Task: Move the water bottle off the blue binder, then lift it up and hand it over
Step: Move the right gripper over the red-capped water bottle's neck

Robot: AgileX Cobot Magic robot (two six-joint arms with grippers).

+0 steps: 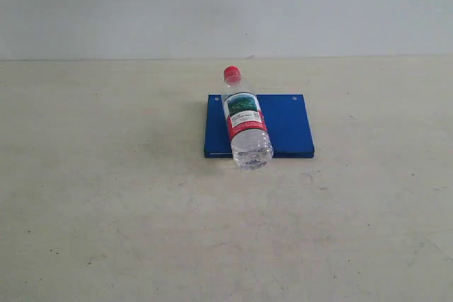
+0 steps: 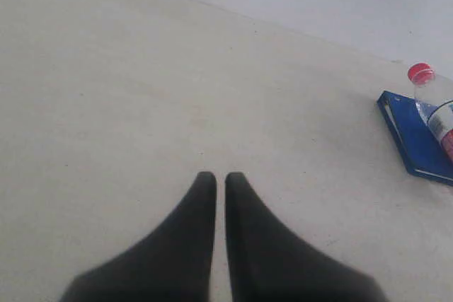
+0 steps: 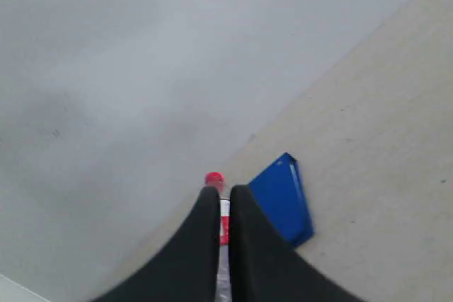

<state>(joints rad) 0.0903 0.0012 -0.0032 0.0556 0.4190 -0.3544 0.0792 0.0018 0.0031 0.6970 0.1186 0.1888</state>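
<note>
Pale desk (image 1: 106, 210) before a grey wall (image 1: 212, 5): the bottle (image 1: 246, 129) lies on its side across the binder (image 1: 287, 125), so it must be cleared first. The left jaws and right jaws, pressed together and empty, hang well apart from both.

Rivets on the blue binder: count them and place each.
2. Left rivet at the blue binder's far left corner, right rivet at its far right corner. The water bottle lying across it may hide more.

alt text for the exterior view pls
A clear water bottle with a red cap lies on its side across a blue binder on a pale table, its base overhanging the binder's near edge.
</note>
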